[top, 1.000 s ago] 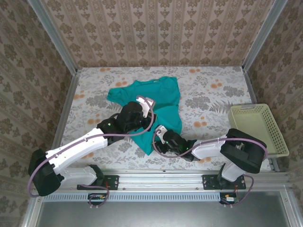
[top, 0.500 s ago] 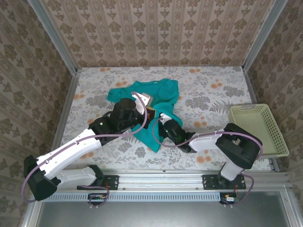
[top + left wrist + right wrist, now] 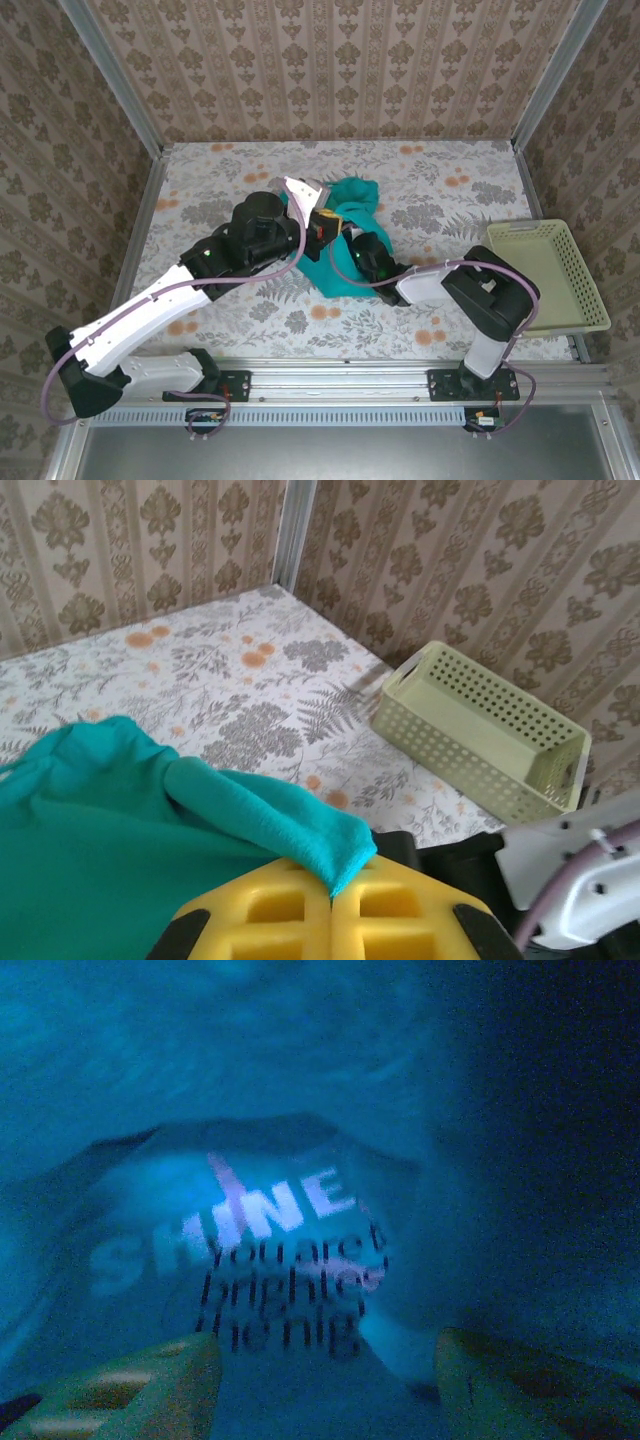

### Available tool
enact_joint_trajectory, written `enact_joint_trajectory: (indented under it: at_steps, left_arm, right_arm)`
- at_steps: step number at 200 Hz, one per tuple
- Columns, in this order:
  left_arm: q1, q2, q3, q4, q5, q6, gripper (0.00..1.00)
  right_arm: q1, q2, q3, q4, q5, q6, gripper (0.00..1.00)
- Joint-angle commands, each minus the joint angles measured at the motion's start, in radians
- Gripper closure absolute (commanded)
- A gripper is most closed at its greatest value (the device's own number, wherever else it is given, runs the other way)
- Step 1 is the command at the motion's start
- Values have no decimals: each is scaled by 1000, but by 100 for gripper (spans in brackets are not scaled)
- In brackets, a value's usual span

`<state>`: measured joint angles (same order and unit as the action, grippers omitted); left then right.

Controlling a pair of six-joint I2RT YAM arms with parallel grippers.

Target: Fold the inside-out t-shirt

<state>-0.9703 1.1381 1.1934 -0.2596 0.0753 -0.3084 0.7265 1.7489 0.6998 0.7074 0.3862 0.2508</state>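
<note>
While the left claw pinches the soft, bunched teal t-shirt, the right claw gapes wide beneath it

The left arm and right arm each have white links and black joints. A purple cable runs along each. The fingers are yellow with square recesses.

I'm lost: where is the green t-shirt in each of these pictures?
Top external: the t-shirt is bunched mid-table between the two arms.
Left wrist: t-shirt at lower left, one fold draped over the yellow fingers.
Right wrist: t-shirt close around the camera, dim and blue, lettering at centre.
Shared landmark: the pale yellow basket, at the table's right edge from above, upper right in the left wrist view.
</note>
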Motion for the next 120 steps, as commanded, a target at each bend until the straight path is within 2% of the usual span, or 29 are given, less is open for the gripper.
enact_joint_trajectory:
  at_steps: [1,8,18,81,120]
  left_arm:
    - [-13,4,71,17,36,25,100]
    - [-19,11,86,19,40,26,100]
    - [-28,22,106,20,43,25,100]
    - [-86,95,214,24,22,14,100]
    - [-88,85,233,10,-62,23,100]
  right_arm:
    - [1,40,79,0,-63,35,38]
    - [1,52,96,-1,-73,30,28]
    - [0,67,125,-23,-77,26,21]
    - [-12,201,363,-298,-87,68,19]
    - [-38,278,521,-504,-114,134,16]
